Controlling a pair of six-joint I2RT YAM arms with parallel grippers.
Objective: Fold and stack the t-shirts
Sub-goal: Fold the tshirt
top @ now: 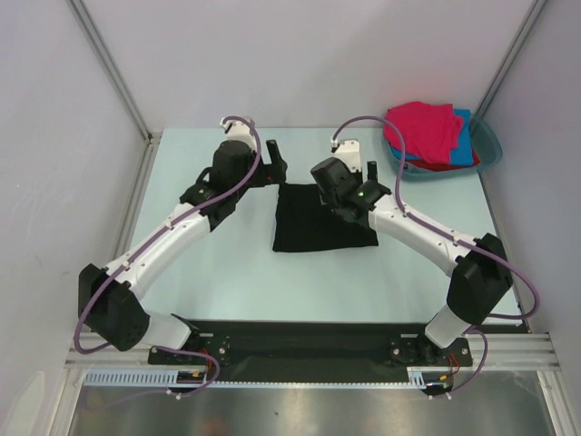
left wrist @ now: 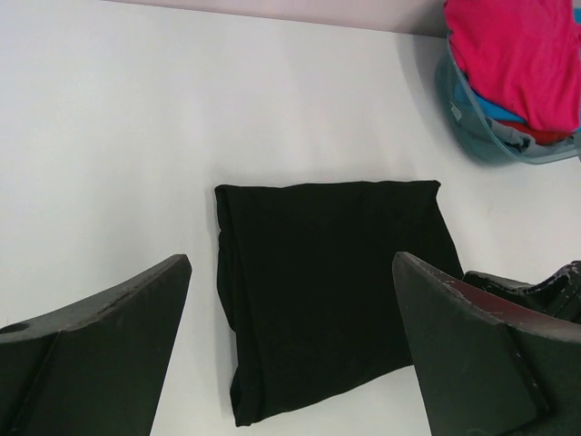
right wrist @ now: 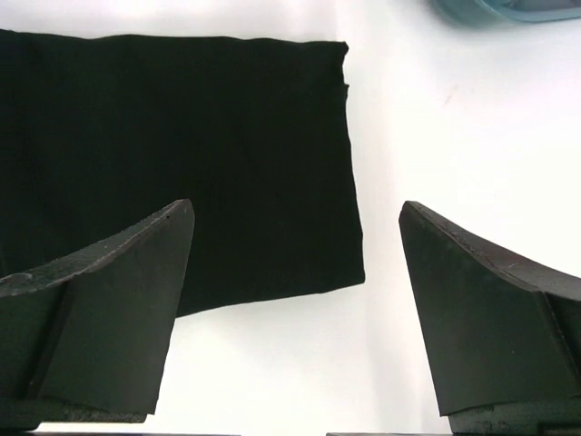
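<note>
Your black shirt lies folded in a flat rectangle mid-table, likely set there as the base of the stack. Your left gripper hovers off its far left corner and your right gripper over its far right edge. Both are spread wide and hold nothing. The other shirts sit heaped in the basin, far right.
</note>
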